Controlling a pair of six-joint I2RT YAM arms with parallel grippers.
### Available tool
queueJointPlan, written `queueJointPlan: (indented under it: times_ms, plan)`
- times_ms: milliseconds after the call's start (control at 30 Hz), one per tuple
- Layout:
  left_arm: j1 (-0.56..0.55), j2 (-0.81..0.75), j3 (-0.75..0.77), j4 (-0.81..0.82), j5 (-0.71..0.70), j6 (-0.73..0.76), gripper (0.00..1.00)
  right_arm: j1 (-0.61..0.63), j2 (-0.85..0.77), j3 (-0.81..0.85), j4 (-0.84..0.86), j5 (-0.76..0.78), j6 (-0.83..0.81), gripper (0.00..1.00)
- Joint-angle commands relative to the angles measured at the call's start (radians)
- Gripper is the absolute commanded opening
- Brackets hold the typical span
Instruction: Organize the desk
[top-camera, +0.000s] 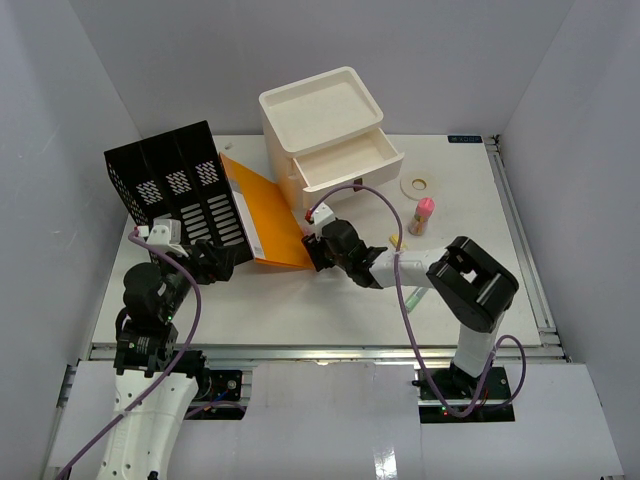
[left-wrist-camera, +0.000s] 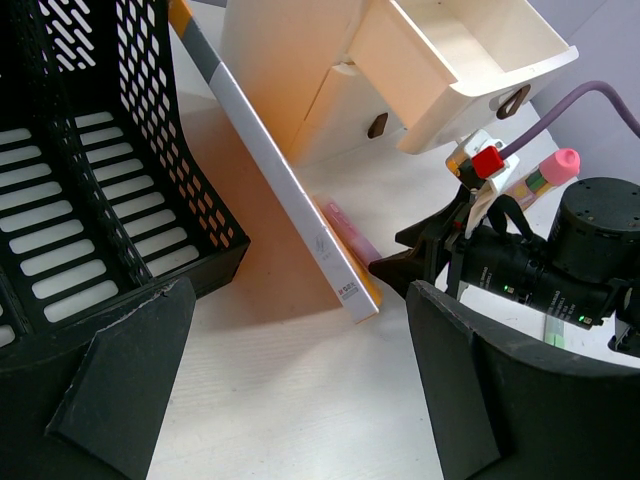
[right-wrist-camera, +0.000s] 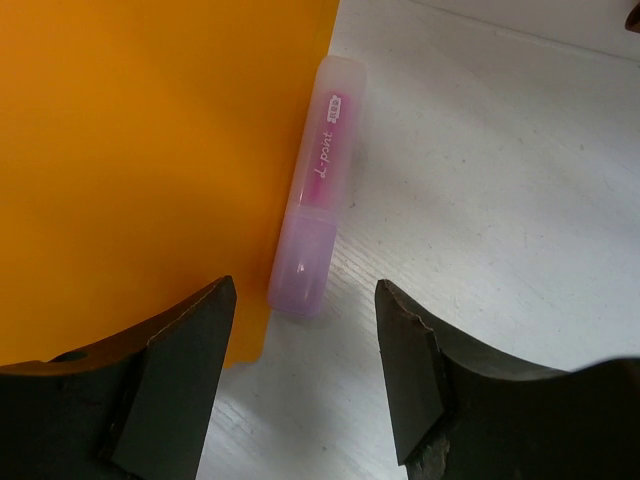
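Right wrist view: desk (right-wrist-camera: 500, 180) beneath the right gripper (right-wrist-camera: 305, 292), jaws unclenched either side of a pink tube (right-wrist-camera: 318, 190).

Counter (top-camera: 290, 310): large, flat, white, rectangular top; lies level; metal rail (top-camera: 320, 351) along its near edge.

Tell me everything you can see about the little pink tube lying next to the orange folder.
The pink tube is a slim, translucent plastic stick with rounded ends. Its far body is deeper pink with white lettering, and its near end is paler lilac. It lies flat on the white desk, lengthwise along the edge of the orange folder, seemingly touching it. The right gripper hangs open around its near end, one finger on each side, with gaps showing.
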Motion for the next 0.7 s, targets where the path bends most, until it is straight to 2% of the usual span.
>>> queueJointPlan:
  times_ms: [0,233,667]
  plan:
    - [-0.002,-0.005,-0.008,-0.005,-0.007,0.0,0.98,0.007,0.044,0.04,0.086,0.039,0.034,0.64]
    - [-0.002,-0.004,-0.01,-0.002,-0.002,0.002,0.98,0.013,0.094,0.037,0.098,0.056,0.043,0.61]
    - [-0.002,-0.013,-0.013,0.002,0.003,0.002,0.98,0.014,0.092,-0.022,0.132,0.031,0.03,0.37]
